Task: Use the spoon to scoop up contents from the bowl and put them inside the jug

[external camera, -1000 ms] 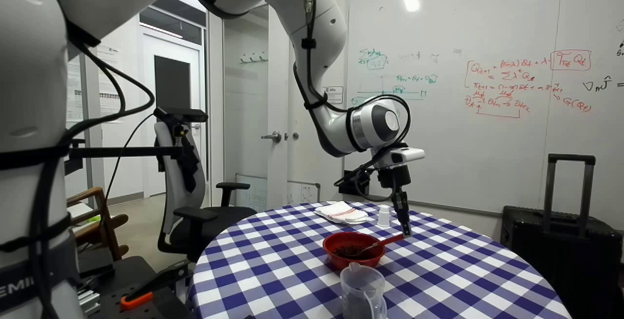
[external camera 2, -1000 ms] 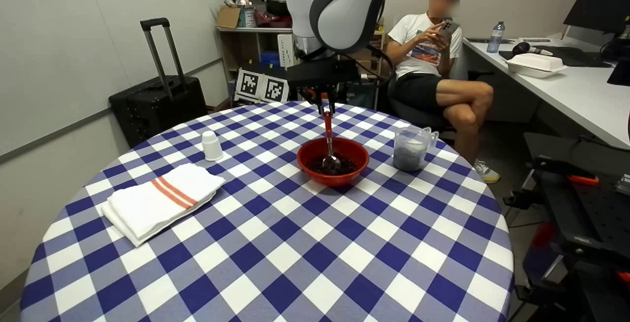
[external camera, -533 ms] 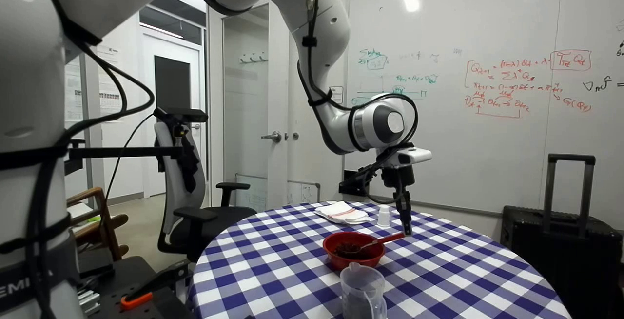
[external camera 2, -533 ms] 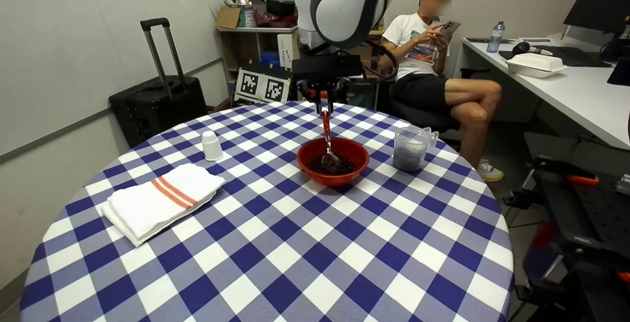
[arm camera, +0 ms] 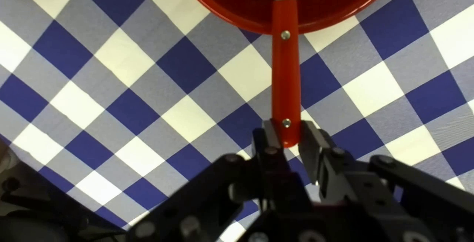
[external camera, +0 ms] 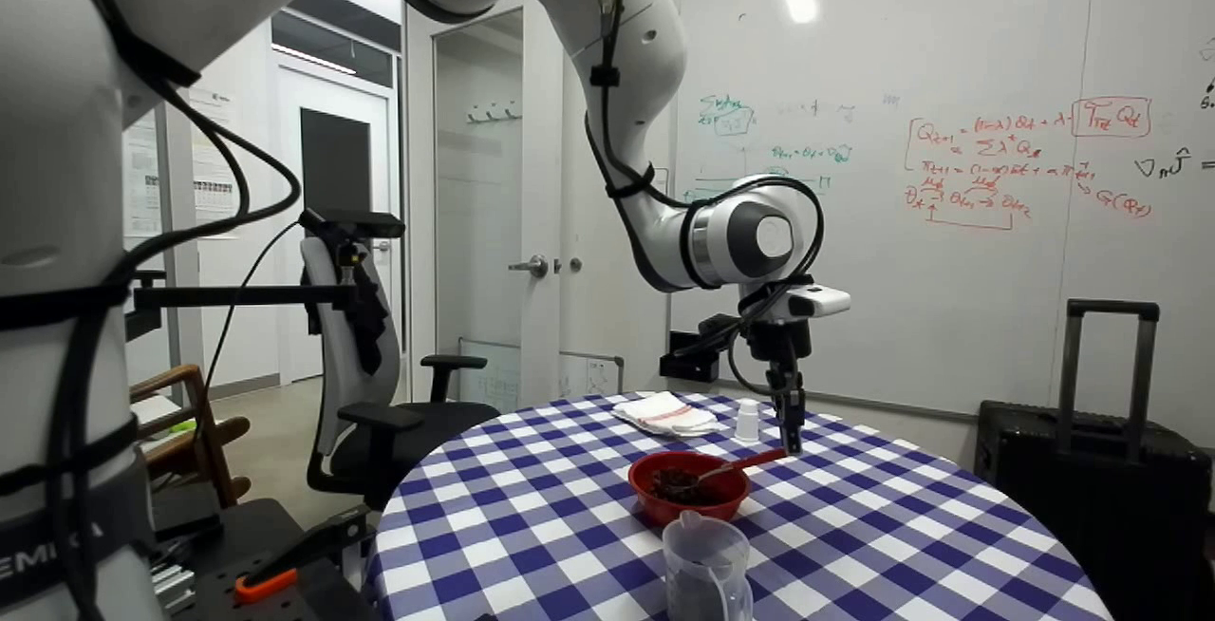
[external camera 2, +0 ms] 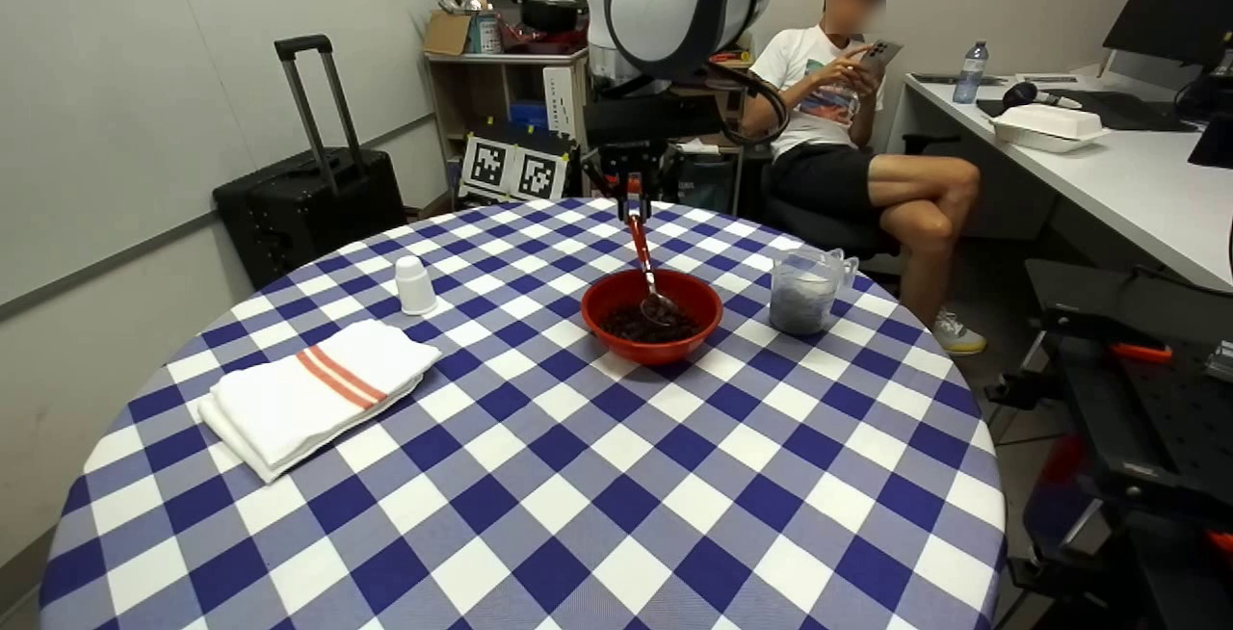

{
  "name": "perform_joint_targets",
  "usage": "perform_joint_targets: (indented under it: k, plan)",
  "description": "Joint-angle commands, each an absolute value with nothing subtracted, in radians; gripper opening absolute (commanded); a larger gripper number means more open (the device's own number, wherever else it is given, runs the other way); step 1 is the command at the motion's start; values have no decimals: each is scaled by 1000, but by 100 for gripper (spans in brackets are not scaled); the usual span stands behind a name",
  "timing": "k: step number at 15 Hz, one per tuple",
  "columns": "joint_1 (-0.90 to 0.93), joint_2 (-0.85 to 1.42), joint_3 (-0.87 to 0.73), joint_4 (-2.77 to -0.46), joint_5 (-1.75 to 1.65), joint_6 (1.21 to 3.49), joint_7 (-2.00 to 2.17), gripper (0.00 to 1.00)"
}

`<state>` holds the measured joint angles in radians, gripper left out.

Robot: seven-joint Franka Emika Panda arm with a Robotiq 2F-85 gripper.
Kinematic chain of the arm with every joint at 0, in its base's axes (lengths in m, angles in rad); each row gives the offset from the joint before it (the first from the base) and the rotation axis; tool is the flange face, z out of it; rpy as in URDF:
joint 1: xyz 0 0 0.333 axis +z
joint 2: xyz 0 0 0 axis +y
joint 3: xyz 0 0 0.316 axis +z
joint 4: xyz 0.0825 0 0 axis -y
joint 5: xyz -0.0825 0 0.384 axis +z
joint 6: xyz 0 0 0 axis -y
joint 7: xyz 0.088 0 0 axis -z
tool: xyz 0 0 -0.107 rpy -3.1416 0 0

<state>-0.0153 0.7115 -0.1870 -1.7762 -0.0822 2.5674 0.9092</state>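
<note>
The spoon, with a red handle (arm camera: 286,68) and a metal head (external camera 2: 659,308), is tilted, its head low in the red bowl (external camera 2: 616,351) at the dark contents (external camera 2: 631,324). The bowl also shows in an exterior view (external camera: 655,507) and, cut off, at the top of the wrist view (arm camera: 240,18). My gripper (arm camera: 287,133) is shut on the handle's end, beside and above the bowl; it shows in both exterior views (external camera: 791,450) (external camera 2: 634,214). How much the spoon head carries is unclear. The clear jug (external camera: 702,564) stands near the bowl; it looks greyish inside (external camera 2: 801,298).
A folded white towel (external camera 2: 318,389) with red stripes and a white cup (external camera 2: 415,285) stand on the checkered round table (external camera 2: 578,514). A person (external camera 2: 838,81) sits behind the table. A black suitcase (external camera: 1092,498) stands beside it.
My wrist has turned more upright and the gripper has moved slightly, staying level, with the spoon. The spoon head has shifted a little within the bowl. Bowl and jug have not moved.
</note>
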Motion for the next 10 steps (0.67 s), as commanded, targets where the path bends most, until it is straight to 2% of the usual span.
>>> perform_joint_targets:
  k: [1,10]
  plan:
    - [-14,658,-182,-1807,-53,2551,808,5]
    - [7,584,-192,-1844,-72,2483,652,5]
